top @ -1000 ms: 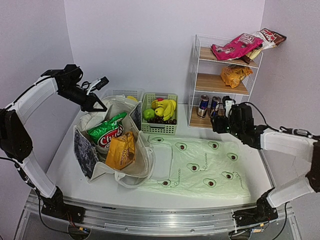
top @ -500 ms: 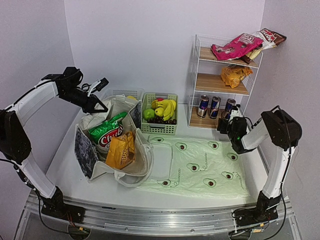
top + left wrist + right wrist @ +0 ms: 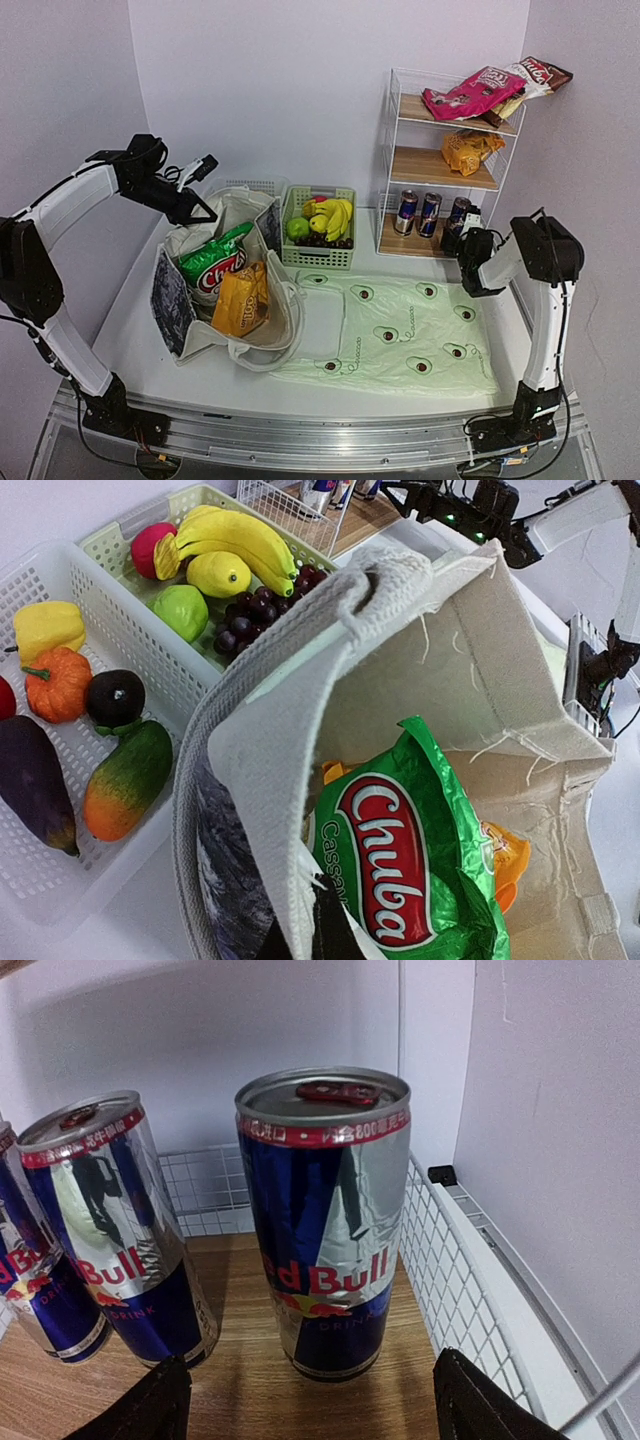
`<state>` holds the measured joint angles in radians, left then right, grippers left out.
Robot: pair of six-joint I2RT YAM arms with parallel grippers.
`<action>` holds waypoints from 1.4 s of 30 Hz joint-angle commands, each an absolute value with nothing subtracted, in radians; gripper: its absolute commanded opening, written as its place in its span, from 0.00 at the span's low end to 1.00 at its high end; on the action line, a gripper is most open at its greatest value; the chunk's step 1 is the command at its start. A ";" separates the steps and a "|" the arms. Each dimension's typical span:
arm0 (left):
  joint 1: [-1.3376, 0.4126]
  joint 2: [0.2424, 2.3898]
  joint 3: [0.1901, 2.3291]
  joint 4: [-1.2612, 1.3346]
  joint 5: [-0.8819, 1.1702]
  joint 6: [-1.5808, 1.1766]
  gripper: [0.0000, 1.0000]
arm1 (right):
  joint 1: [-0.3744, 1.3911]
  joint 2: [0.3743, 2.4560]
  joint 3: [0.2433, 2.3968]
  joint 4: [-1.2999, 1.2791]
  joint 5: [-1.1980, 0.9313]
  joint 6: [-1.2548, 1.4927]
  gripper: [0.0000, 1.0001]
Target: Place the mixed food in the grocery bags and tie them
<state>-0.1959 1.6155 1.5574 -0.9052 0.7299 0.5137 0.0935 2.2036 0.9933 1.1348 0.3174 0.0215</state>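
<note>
The cream canvas tote stands open at the left of the table and holds a green-white crisp packet with an orange crisp packet leaning in front of it. The avocado-print plastic bag lies flat beside the tote, with nothing seen inside it. Behind them, the green basket holds bananas, a grape bunch, a lemon and a green fruit. The white basket holds an eggplant, an avocado, a small pumpkin and a yellow pepper. Three blue-silver drink cans stand upright on the bottom shelf of the wire rack. The left gripper is clamped together on the tote's far rim, holding the fabric lifted. The right gripper is spread wide, one finger on each side of the rightmost can, close in front of it without touching. The left arm arches high and reaches down to the tote. The right arm rises upright from its base and bends sharply toward the rack.
</note>
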 commanded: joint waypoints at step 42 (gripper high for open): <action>-0.194 1.725 1.681 -0.944 0.680 0.509 0.00 | 0.015 2.417 1.347 1.178 0.176 -0.052 0.35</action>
<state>-0.1951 1.7161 1.6543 -0.9424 0.6960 0.5144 0.0208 2.4538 1.3762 1.1474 0.2235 -0.0600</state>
